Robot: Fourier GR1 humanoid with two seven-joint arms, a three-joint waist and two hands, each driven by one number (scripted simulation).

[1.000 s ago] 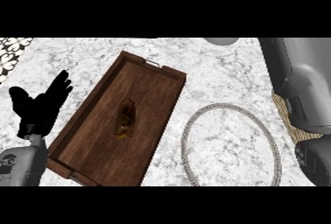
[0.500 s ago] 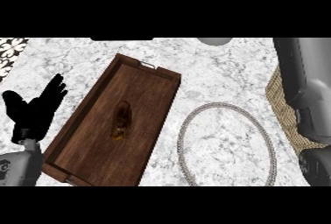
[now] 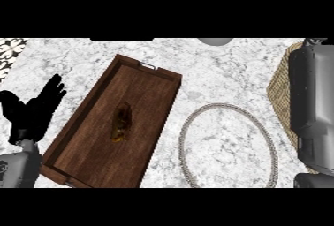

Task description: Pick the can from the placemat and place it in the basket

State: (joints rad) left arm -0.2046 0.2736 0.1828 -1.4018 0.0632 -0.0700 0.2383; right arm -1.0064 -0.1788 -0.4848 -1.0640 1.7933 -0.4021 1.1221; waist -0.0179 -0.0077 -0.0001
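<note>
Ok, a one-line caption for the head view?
Left hand rests open beside a wooden tray; right forearm extends over a woven basket, rope ring between.

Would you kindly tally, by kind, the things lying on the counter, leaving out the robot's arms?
Wooden tray: 1
Dark brown item in the tray: 1
Rope ring: 1
Woven basket: 1
Total: 4

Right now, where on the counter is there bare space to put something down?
Bare marble lies between the long dark wooden tray and the thin grey rope ring, inside that ring, and above it toward the woven basket. The right side is crowded by the grey right forearm.
</note>
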